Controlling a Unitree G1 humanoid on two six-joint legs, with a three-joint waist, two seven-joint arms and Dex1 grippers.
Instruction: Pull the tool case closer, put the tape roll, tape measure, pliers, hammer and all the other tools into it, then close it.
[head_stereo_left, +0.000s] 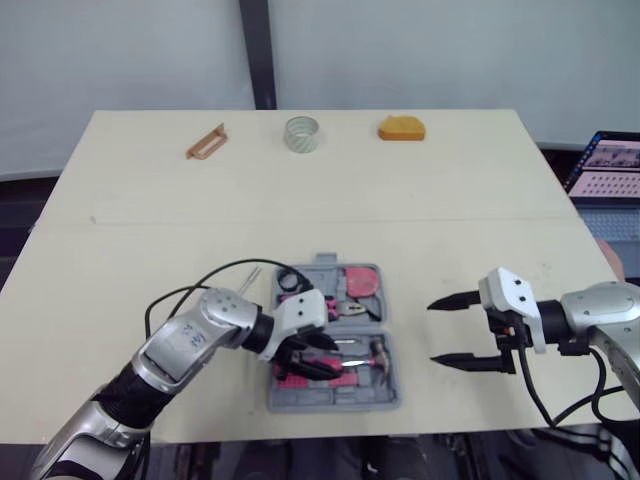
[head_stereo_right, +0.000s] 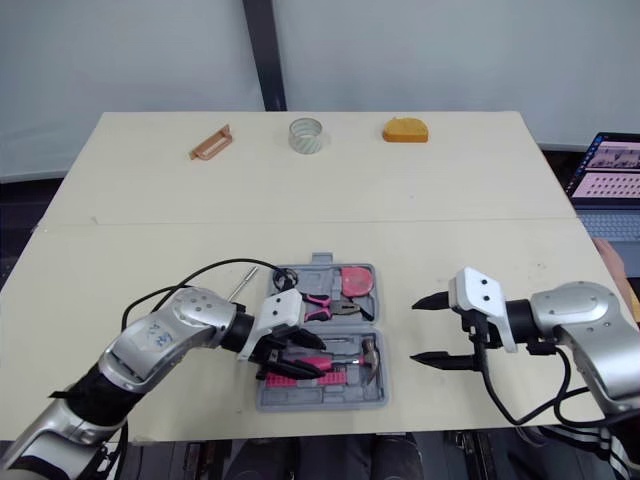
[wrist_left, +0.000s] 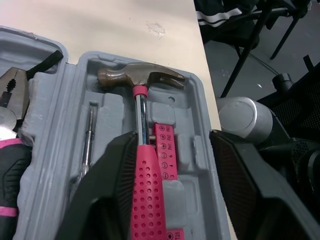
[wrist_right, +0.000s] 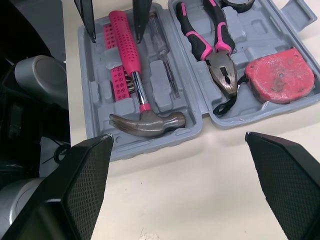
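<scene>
Head: case (head_stereo_left: 333, 398) open, near table (head_stereo_left: 450, 180) front edge. Left gripper (head_stereo_left: 328, 358) in it. Right gripper (head_stereo_left: 452, 330) spread wide just beside it.
Left wrist: fingers (wrist_left: 112, 180) parted astride hammer (wrist_left: 141, 82) handle.
Right wrist: pliers (wrist_right: 220, 55) and tape measure (wrist_right: 277, 75) seated in case.

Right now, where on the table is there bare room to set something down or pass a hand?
Widest free patch: the middle of the table, between the tape roll at the far edge and the case. Crowded: the case itself, where the left gripper straddles the hammer, and the narrow strip between case and the open right gripper.
</scene>
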